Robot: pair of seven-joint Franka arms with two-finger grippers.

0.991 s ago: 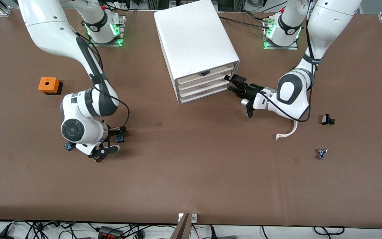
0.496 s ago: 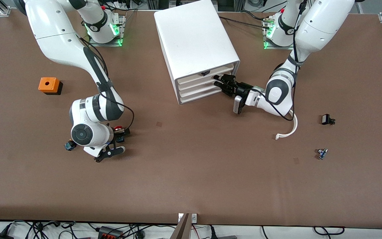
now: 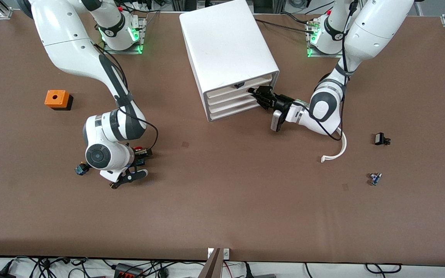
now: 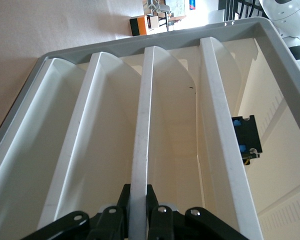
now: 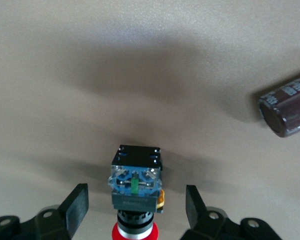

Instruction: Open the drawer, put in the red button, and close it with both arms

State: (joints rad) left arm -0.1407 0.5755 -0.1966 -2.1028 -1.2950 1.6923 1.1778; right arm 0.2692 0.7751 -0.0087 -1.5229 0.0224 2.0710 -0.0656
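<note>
The red button (image 5: 135, 186) lies on its side on the table, with its red cap toward my right wrist and its black-and-blue body pointing away. My right gripper (image 5: 136, 207) is open, low over the table, with one finger on each side of the button and not touching it. In the front view the button (image 3: 138, 149) shows beside the right gripper (image 3: 140, 156). The white drawer cabinet (image 3: 226, 46) stands at the robots' side of the table, its drawers shut. My left gripper (image 3: 258, 94) is shut on the thin white front lip (image 4: 140, 125) of an upper drawer; it also shows in the left wrist view (image 4: 138, 194).
An orange box (image 3: 56, 99) sits toward the right arm's end. A small blue-bodied part (image 3: 79, 169) lies beside the right wrist. A brown cylinder (image 5: 287, 110) lies near the button. A white hook (image 3: 336, 152), a black part (image 3: 381, 139) and a small blue part (image 3: 375, 178) lie toward the left arm's end.
My left gripper has moved a little further in at the drawer fronts and closed on a lip. My right arm has shifted a little, and the button's red cap now shows.
</note>
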